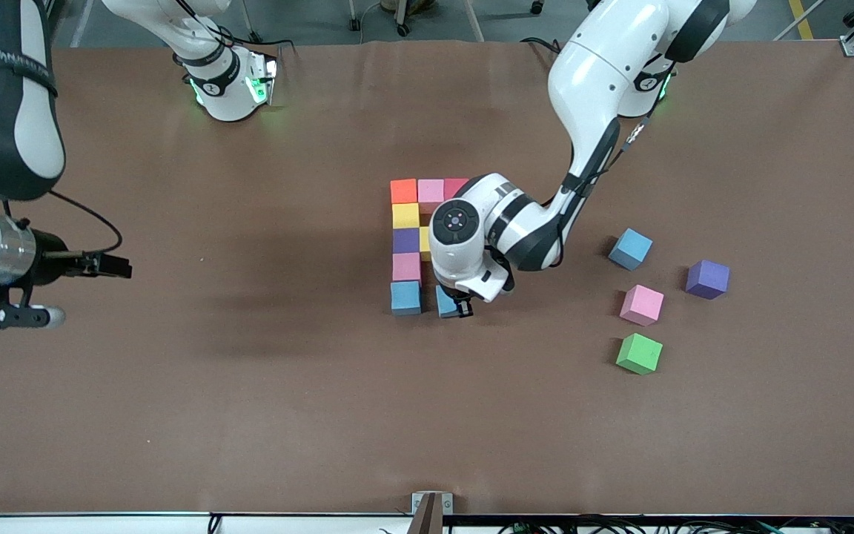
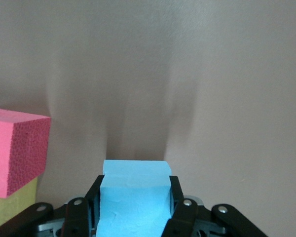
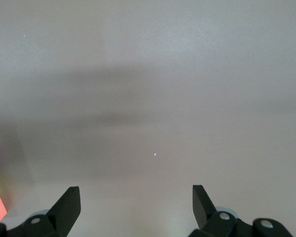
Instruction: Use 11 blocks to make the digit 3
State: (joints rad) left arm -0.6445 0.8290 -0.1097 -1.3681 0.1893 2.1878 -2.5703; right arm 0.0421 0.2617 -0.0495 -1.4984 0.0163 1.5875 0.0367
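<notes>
Blocks, small matte foam cubes, already form most of the digit 3 (image 1: 416,248) near the middle of the bench (image 1: 249,415). A full column stands finished: an orange cube (image 1: 403,190), a yellow cube (image 1: 405,215), a purple cube (image 1: 405,239), a pink cube (image 1: 406,266) and a light blue cube (image 1: 405,297) nearest the front camera. The farthest bar continues from the orange one with a pink cube (image 1: 431,190) and a red cube (image 1: 455,185). A second yellow cube (image 1: 425,242) starts the middle bar, partly hidden under the left arm's wrist, so I cannot tell whether that bar is complete.

The left end effector (image 1: 460,307) is clamped on a light blue cube (image 1: 445,301), held at or just above the bench beside the column's light blue cube, a slight gap between them. By my judgement this is the second cube of the nearest bar, with one more needed after it.

Loose toward the left arm's end lie another light blue cube (image 1: 630,248), a purple cube (image 1: 707,279), a pink cube (image 1: 641,305) and a green cube (image 1: 639,353).

The right end effector (image 3: 135,207) is in motion over bare bench toward its own end, fingers spread wide and holding nothing.

The bench is a plain brown matte sheet with soft shadows; grey floor and chair casters show past its edge.
</notes>
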